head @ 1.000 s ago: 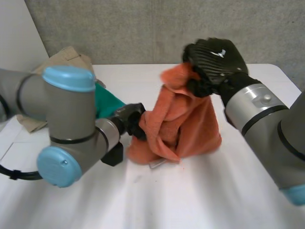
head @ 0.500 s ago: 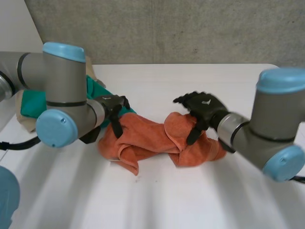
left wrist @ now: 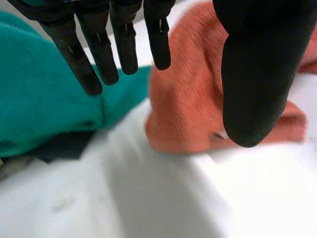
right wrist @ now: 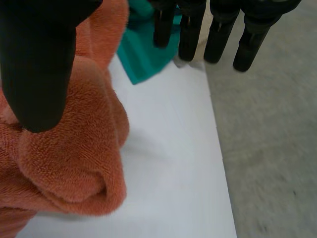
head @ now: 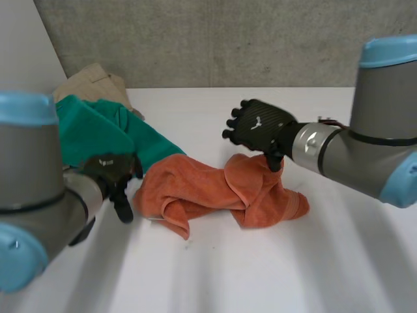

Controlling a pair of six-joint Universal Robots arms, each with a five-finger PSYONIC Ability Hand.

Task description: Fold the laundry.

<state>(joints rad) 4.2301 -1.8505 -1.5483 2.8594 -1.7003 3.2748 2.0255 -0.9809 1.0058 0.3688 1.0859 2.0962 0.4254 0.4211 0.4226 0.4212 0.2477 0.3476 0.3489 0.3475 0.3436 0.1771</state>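
As the head view shows, the orange towel (head: 215,192) lies crumpled on the white table (head: 260,267). A green cloth (head: 98,130) and a tan cloth (head: 94,79) crowd its left end, and the near side is bare.

Left wrist view: left hand (left wrist: 257,64) spread, empty, above the towel's edge.

Right wrist view: right hand (right wrist: 39,59) spread, empty, thumb over the towel's hump, table edge near.

A laboratory or robot test room is indicated, not a home. A plain white table (head: 273,261) is set against a bare grey concrete wall (head: 228,39), which is seen past the table's edge. Two grey jointed arms (head: 365,156) are placed over loose laundry (head: 156,147).
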